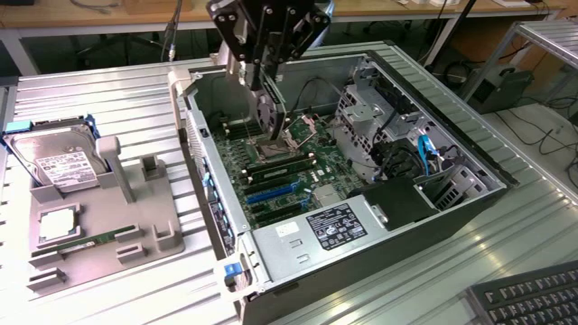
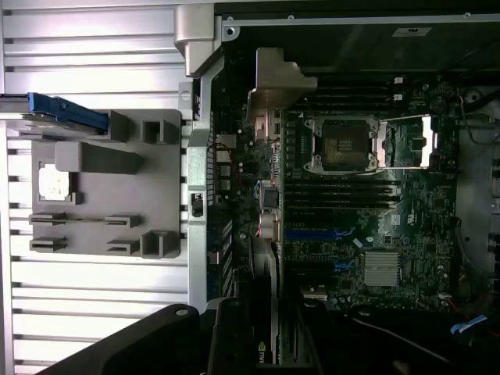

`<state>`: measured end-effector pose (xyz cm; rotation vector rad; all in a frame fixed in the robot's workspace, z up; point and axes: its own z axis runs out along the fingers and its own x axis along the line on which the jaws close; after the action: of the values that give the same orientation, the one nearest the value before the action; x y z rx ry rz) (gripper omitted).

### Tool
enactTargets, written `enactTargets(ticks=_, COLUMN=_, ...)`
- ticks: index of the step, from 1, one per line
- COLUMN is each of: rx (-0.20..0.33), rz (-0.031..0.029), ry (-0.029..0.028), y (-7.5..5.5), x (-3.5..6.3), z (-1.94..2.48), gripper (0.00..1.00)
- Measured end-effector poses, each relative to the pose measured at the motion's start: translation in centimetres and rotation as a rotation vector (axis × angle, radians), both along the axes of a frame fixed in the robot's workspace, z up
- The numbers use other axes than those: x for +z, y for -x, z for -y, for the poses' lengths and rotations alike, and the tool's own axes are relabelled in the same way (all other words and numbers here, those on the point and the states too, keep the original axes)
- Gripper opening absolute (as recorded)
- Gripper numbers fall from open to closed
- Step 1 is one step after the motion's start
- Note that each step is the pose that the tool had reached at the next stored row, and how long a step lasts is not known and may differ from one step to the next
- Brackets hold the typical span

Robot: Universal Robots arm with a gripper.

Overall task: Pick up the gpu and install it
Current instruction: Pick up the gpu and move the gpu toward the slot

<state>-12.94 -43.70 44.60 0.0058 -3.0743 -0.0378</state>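
Pincer: one, clamped on the gpu.
Position: one gpu, held upright above the open computer case.
Also counted: one hard drive, beside the computer case.

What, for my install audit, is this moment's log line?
held: gpu | fingers: shut on gpu | position: over motherboard in open case | seated: not yet
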Motion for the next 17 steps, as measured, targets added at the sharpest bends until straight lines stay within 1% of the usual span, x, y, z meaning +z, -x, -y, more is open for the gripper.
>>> enactTargets(ticks=6, rx=0.000, rz=0.0000, ry=-0.0001, y=-2.9, x=-1.16, z=0.28, gripper=0.26)
enactTargets(ticks=8, rx=0.000, rz=0.0001, ry=-0.0001, y=-4.8, x=-1.90, z=0.51, gripper=0.26)
enactTargets(ticks=10, rx=0.000, rz=0.0000, ry=0.0000, y=-5.7, x=-2.26, z=0.66, gripper=0.26)
enactTargets(ticks=12, rx=0.000, rz=0.0001, ry=-0.0001, y=-7.2, x=-2.84, z=0.96, gripper=0.26)
enactTargets(ticks=14, rx=0.000, rz=0.0010, ry=-0.0001, y=-7.8, x=-3.10, z=1.16, gripper=0.26)
enactTargets(ticks=15, rx=0.000, rz=0.0041, ry=-0.0002, y=-8.1, x=-3.23, z=1.28, gripper=0.26)
enactTargets(ticks=16, rx=0.000, rz=0.0137, ry=0.0000, y=-8.2, x=-3.29, z=1.36, gripper=0.26)
enactTargets(ticks=17, rx=0.001, rz=0.0197, ry=-0.0001, y=-8.2, x=-3.31, z=1.38, gripper=0.26)
